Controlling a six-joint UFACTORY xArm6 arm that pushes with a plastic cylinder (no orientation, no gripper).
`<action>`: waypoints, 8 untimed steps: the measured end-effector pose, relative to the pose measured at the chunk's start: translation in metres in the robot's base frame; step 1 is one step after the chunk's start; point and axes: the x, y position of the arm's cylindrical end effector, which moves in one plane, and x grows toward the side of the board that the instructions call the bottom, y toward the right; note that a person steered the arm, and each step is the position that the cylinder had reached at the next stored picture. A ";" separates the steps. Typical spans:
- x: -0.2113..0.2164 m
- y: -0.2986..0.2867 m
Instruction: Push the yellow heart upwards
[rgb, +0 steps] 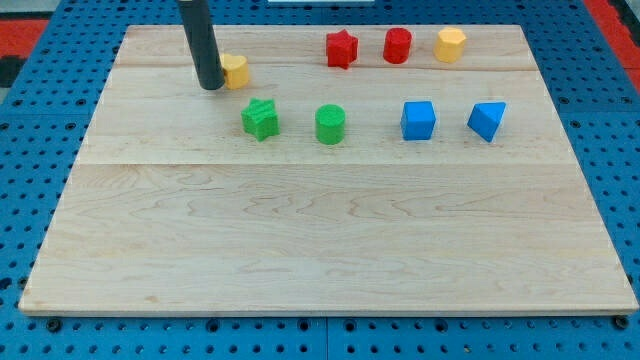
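The yellow heart (236, 70) lies near the view's top left of the wooden board (320, 240), partly hidden by my rod. My tip (211, 87) rests on the board right against the heart's left side, slightly below it. A second yellow block, a hexagon (450, 45), sits at the view's top right.
A red star (341, 48) and a red cylinder (397, 45) sit in the top row. A green star (260, 119), a green cylinder (330, 124), a blue cube (418, 120) and a blue triangular block (487, 120) form a row below. The board's top edge is close above the heart.
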 end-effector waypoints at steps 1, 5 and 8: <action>-0.016 0.028; -0.017 0.076; -0.031 0.076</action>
